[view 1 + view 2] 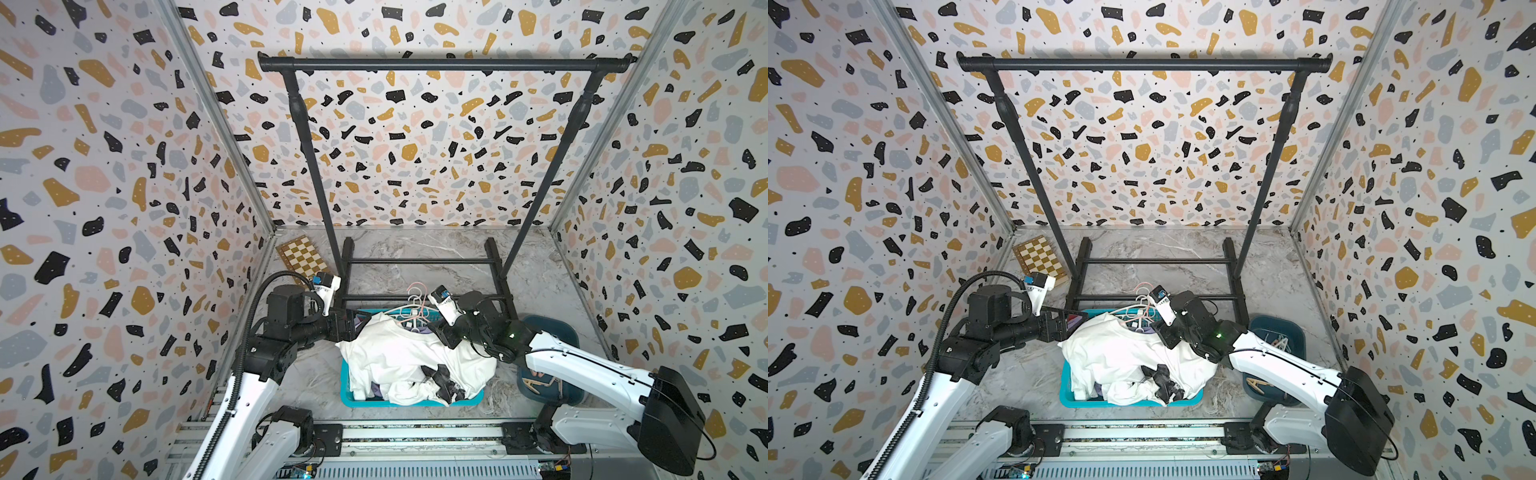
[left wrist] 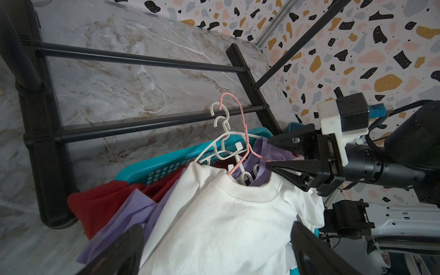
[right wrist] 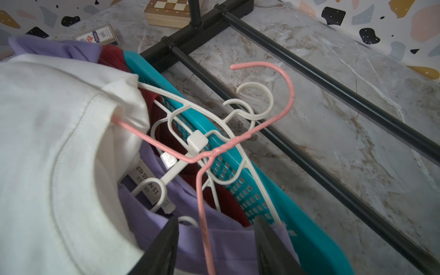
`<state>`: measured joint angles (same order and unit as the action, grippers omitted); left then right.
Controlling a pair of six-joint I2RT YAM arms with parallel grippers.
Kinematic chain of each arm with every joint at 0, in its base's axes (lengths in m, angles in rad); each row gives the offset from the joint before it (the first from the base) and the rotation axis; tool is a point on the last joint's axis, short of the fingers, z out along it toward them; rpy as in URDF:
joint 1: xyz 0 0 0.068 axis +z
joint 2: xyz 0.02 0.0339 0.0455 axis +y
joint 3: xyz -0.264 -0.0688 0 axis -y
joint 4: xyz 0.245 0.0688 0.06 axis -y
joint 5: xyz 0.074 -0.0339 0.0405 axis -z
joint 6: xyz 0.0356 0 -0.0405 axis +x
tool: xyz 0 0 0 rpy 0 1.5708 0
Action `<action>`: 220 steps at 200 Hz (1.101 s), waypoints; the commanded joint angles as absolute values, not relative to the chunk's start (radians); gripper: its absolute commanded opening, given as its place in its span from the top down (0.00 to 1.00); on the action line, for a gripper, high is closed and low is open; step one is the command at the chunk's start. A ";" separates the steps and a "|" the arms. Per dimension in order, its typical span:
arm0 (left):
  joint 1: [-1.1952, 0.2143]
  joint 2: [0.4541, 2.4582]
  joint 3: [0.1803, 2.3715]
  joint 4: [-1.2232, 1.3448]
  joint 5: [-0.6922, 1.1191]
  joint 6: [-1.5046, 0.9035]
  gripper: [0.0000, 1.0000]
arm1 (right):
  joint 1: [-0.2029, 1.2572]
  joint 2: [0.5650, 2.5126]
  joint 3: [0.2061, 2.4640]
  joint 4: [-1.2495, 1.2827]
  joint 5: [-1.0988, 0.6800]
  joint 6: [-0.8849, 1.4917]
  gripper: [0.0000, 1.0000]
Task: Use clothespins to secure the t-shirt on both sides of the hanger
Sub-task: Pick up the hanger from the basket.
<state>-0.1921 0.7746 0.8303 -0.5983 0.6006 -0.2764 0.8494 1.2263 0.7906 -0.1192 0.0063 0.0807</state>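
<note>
White t-shirt (image 1: 399,353) lies heaped on the teal basket (image 1: 345,386), near centre, with the pink hanger (image 3: 215,150) in its collar. Around that wire the right claw (image 3: 216,220) stands half spread (wire touching neither finger); the left claw (image 2: 216,226) gapes wide above the t-shirt. The clothespins (image 1: 1280,343) sit in the dark bin (image 1: 1266,322), right.

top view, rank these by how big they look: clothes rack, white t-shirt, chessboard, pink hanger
1. clothes rack
2. white t-shirt
3. chessboard
4. pink hanger, only partly showing
</note>
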 commanded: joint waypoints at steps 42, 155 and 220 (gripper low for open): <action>-0.196 0.775 0.821 -0.587 0.631 -0.248 0.05 | 0.856 1.279 0.843 -0.076 0.034 0.063 0.52; -0.195 0.787 0.813 -0.584 0.622 -0.253 0.05 | 0.874 1.244 0.834 -0.065 0.098 0.051 0.75; -0.195 0.785 0.814 -0.578 0.618 -0.252 0.05 | 0.888 1.200 0.837 -0.060 0.129 0.026 0.86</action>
<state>-0.1921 0.7902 0.8196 -0.5987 0.6155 -0.2619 0.8806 1.2331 0.8070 -0.0742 0.0856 0.0410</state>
